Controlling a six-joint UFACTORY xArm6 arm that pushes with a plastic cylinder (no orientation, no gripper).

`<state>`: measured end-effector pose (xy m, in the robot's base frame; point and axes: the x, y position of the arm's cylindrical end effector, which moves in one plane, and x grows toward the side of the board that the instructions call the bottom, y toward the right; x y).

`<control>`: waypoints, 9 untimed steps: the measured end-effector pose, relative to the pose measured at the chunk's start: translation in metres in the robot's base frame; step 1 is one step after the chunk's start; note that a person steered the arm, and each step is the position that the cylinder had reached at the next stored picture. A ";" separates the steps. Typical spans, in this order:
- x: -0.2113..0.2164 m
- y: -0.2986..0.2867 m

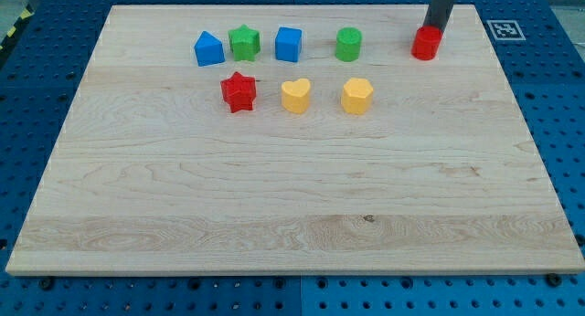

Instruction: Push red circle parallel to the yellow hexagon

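The red circle (425, 44) stands near the view's top right corner of the wooden board (292, 197). My tip (433, 28) touches the red circle's upper right edge, just above it in the view. The yellow hexagon (357, 95) sits to the lower left of the red circle, about one block row lower. The rod rises out of the view's top edge.
A yellow heart (295, 95) and a red star (239, 91) lie left of the yellow hexagon in one row. Above them a blue house-shaped block (208, 49), a green star (244, 43), a blue cube (288, 44) and a green circle (348, 44) form a row.
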<state>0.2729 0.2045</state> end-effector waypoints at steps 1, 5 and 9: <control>0.024 -0.012; 0.109 -0.016; 0.114 0.028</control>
<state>0.3868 0.2327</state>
